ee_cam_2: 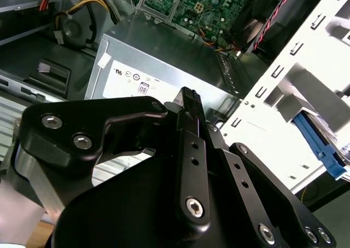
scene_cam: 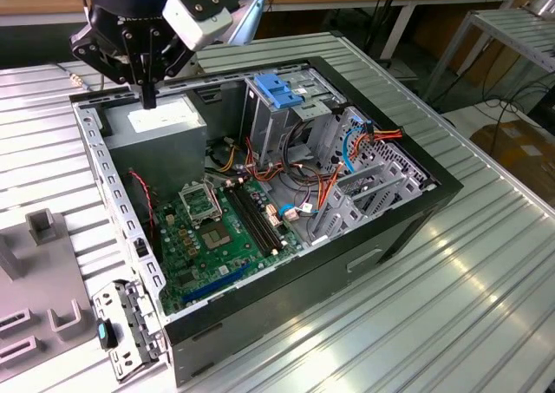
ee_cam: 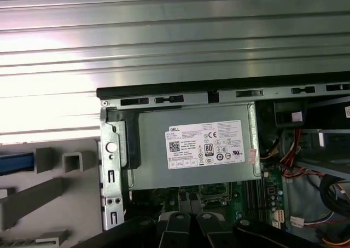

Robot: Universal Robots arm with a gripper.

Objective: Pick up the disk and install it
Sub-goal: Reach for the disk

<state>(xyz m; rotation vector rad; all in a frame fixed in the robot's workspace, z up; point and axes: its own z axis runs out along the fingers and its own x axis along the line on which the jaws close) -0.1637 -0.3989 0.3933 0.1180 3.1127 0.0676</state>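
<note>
The disk, a flat drive of which a blue plastic rail is visible, lies outside the computer case on a pale grey plastic fixture block. In the second wrist view the same blue rail sits just beyond the case's pale perforated metal rear wall. Nothing is touching the disk.

The black robot gripper hangs over the corner of the open black desktop computer case, with that rear wall between it and the disk. Its fingers are pressed together, with nothing between them. Directly beneath the fingertips is a large grey metal box with a white sticker, seated in the case corner.

Farther inside the case are a green motherboard and a metal drive cage with a light-blue plastic top latch, with red and orange cables beside it. The case rests on a ribbed aluminium table.
</note>
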